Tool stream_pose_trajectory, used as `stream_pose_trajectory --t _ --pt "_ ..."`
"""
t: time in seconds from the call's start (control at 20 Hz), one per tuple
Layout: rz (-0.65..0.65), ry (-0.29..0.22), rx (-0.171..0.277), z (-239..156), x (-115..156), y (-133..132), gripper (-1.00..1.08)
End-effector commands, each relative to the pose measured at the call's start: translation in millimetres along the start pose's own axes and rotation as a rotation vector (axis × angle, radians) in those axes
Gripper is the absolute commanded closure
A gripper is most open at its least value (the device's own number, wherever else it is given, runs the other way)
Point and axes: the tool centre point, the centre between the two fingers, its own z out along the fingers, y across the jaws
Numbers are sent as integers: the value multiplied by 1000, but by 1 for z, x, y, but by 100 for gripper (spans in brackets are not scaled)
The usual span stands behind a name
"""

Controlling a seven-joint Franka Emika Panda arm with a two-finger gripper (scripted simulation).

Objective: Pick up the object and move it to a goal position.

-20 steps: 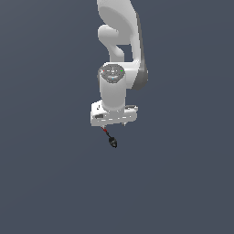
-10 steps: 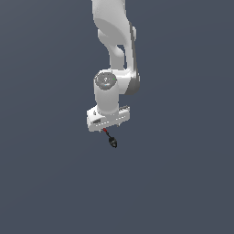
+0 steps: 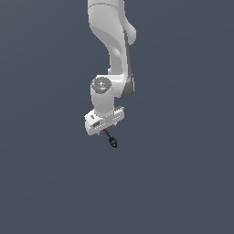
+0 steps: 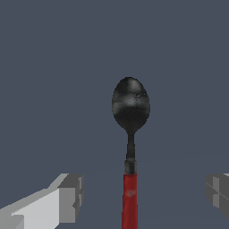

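The object is a small spoon-like tool with a red shaft and a black oval knob (image 4: 130, 105). In the exterior view it (image 3: 111, 141) pokes out from under the white gripper (image 3: 104, 125), knob toward the front, lying on the dark grey ground. In the wrist view the gripper (image 4: 142, 197) is open, its two grey fingertips (image 4: 71, 199) standing wide apart on either side of the red shaft (image 4: 129, 201) without touching it. The shaft's far end is hidden under the hand.
The white arm (image 3: 112, 41) rises behind the gripper to the top of the exterior view. The ground is a plain dark grey surface (image 3: 183, 183). No goal marker shows.
The gripper has moved a little toward the exterior view's left and lower, closer over the object. The object has stayed where it was.
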Motion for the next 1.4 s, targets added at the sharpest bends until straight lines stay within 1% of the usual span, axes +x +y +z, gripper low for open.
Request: stream_pose_trajectory --t 0.0,0.3,0.6,1.1,1.35 --pt "-32 4 -1 4 -3 1 -92" --pt "-68 7 -2 10 -7 2 -92" --pt "-67 7 -1 13 -7 2 -92" --pt "-70 7 -2 53 -8 2 -92" --pt "-71 7 -2 60 -7 2 -92"
